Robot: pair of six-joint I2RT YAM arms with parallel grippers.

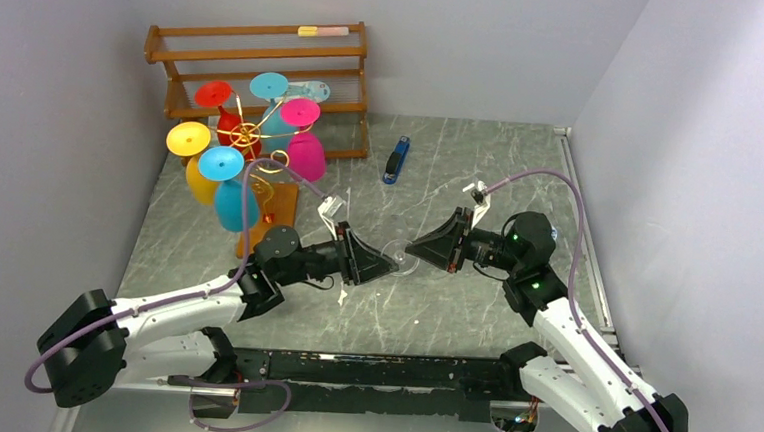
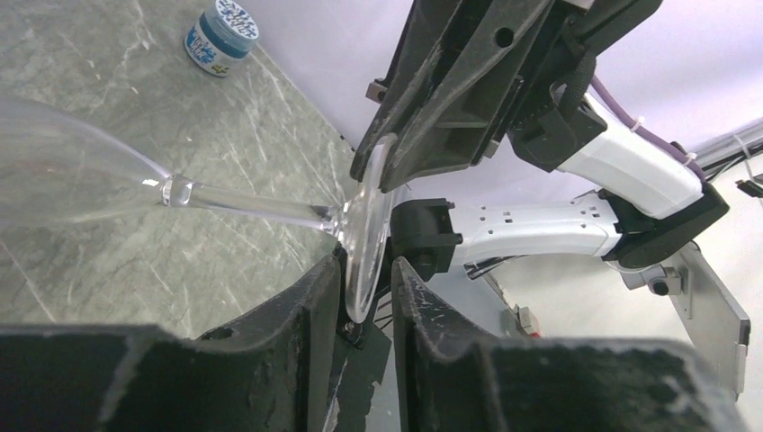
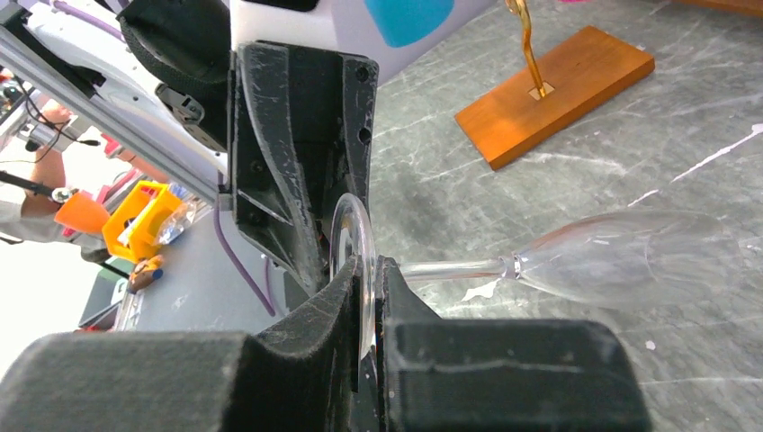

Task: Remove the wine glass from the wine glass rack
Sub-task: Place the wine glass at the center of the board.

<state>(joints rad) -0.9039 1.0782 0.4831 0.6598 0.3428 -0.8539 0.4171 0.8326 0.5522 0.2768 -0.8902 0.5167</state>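
A clear wine glass (image 1: 398,257) hangs upside down above the middle of the table, off the wine glass rack (image 1: 252,143). Its bowl (image 3: 630,256) points down toward the table. My right gripper (image 3: 371,279) is shut on the glass's round foot (image 3: 351,229). My left gripper (image 2: 367,288) faces it, fingers either side of the same foot (image 2: 364,225); the disc rests against one finger and a gap shows at the other. The gold wire rack on its orange-brown base (image 3: 553,94) stands far left, with several coloured glasses hanging on it.
A brown slatted shelf rack (image 1: 257,68) stands against the back wall. A blue stapler-like object (image 1: 395,161) lies on the table behind the grippers. A small jar with a blue and white lid (image 2: 220,36) sits near the right wall.
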